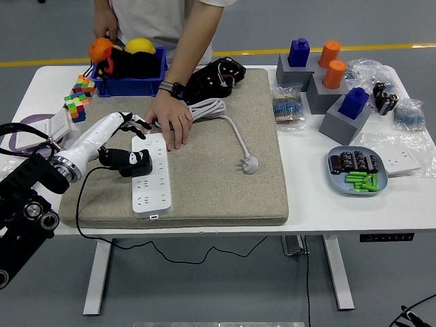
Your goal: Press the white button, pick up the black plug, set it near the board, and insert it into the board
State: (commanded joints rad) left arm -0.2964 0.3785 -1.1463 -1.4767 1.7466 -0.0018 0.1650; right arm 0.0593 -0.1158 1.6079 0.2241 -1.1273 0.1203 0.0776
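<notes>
A white power strip [151,180] lies lengthwise on the beige mat [225,184]. The black plug [129,162] sits at the strip's left edge, over its upper sockets, with its black cord trailing down off the mat. Whether its pins are in a socket I cannot tell. My left hand [133,125] hovers just above and left of the plug, with fingers spread and nothing in them. A person's hand [169,122] rests flat on the strip's far end. The strip's white cable ends in a white plug [250,164] lying loose on the mat.
A blue bin [129,71] with an orange and a yellow ball stands at the back left, with colour cubes [78,99] beside it. Grey blocks with blue and orange pegs [327,82] stand at the back right, near a plate of batteries [357,172]. A black device [214,78] lies on the mat's back edge.
</notes>
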